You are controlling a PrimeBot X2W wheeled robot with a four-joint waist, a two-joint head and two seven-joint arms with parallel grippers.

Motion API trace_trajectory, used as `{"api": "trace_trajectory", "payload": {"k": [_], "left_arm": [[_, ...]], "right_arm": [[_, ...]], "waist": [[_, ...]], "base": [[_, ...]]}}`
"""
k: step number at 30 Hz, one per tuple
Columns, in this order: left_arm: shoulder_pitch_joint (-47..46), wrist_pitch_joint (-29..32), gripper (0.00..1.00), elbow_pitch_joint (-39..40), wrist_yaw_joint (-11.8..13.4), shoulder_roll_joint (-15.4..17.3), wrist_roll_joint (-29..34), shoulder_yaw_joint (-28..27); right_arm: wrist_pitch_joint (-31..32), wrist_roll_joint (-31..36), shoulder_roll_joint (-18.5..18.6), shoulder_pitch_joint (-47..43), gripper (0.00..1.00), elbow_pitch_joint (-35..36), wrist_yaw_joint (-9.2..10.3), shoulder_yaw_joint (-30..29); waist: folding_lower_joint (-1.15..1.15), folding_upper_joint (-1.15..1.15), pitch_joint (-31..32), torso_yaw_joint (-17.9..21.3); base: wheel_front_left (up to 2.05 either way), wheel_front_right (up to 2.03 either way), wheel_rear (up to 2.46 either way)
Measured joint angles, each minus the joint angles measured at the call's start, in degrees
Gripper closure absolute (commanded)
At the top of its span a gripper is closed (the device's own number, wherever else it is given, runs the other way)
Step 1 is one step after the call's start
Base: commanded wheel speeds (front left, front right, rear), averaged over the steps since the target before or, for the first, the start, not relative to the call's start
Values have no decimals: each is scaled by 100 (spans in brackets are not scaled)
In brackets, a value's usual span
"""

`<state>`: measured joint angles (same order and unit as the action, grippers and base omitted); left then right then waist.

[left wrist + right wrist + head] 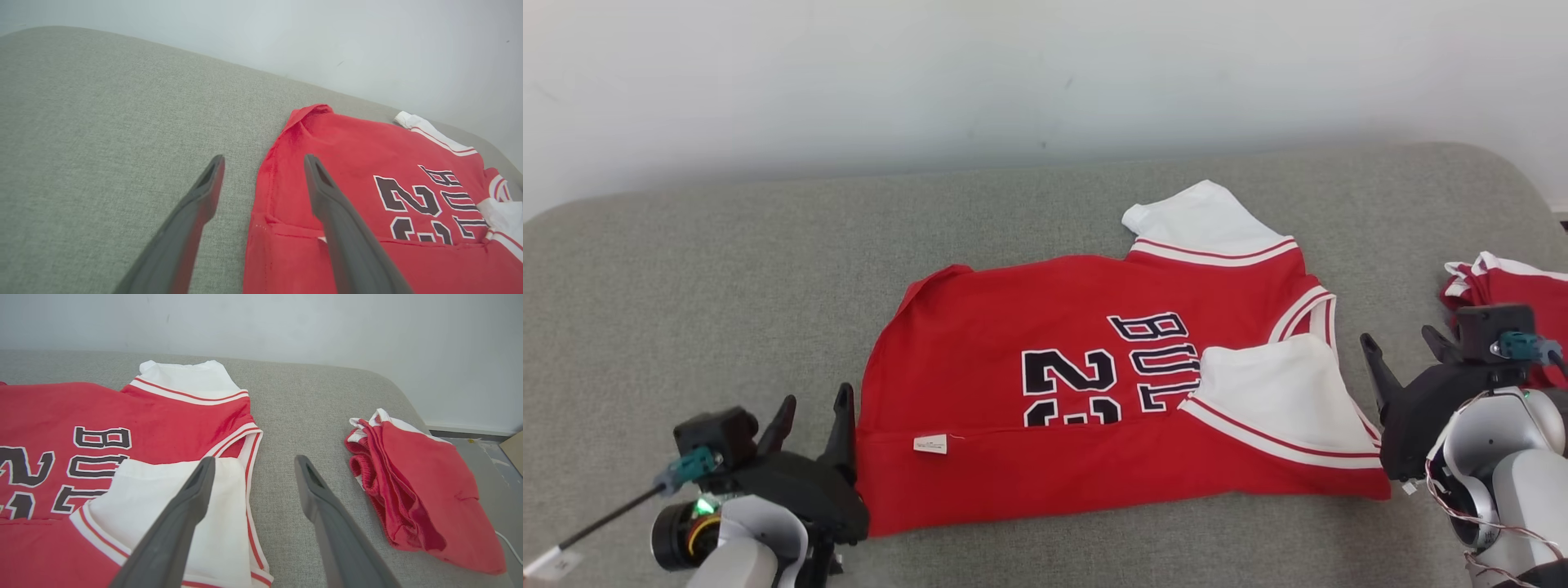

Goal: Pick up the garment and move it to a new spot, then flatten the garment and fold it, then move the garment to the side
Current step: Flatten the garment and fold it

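On my feed the grey cushioned surface (686, 286) has the red jersey (980, 327) lying flat mid-way across, near edge folded over the number (smaller red pile (425, 486) off to its right). The left gripper (815, 396) and right gripper (1396, 336) sit at the jersey's two ends, both spread wide, holding nothing.

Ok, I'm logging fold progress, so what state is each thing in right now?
jersey, flat on the grey cushion, near long edge folded over its front.
near sleeve, folded inward over the lettering.
far sleeve, spread flat, unfolded.
left gripper, open, gripping nothing.
right gripper, open, gripping nothing.
second red garment, folded, lying apart at the cushion's right end.
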<state>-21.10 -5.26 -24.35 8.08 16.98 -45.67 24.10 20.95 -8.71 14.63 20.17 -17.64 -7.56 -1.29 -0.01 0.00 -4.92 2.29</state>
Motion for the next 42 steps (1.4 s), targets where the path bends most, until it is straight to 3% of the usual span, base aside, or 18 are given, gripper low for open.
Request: {"api": "trace_trajectory", "payload": {"k": [11,17,35,42], "left_arm": [[-1312,815,0,-435,-69,151,422,459],[-2143,1223,0,-967,-290,145,787,864],[-3771,1844,0,-2217,-651,-52,1218,1365],[-4027,1733,0,-2447,-757,-129,1230,1405]], "right_arm": [[533,-348,65,1106,0,-412,0,500],[622,-347,202,2037,0,-1003,0,1059],[118,-486,321,3823,0,-2474,0,2084],[-112,-608,348,4107,0,-2856,0,2263]], "waist": [[0,0,-250,98],[1,0,-638,172],[2,1,-1639,377],[2,1,-1867,420]], "base": [[0,0,0],[0,0,0],[0,0,0],[0,0,0]]}}
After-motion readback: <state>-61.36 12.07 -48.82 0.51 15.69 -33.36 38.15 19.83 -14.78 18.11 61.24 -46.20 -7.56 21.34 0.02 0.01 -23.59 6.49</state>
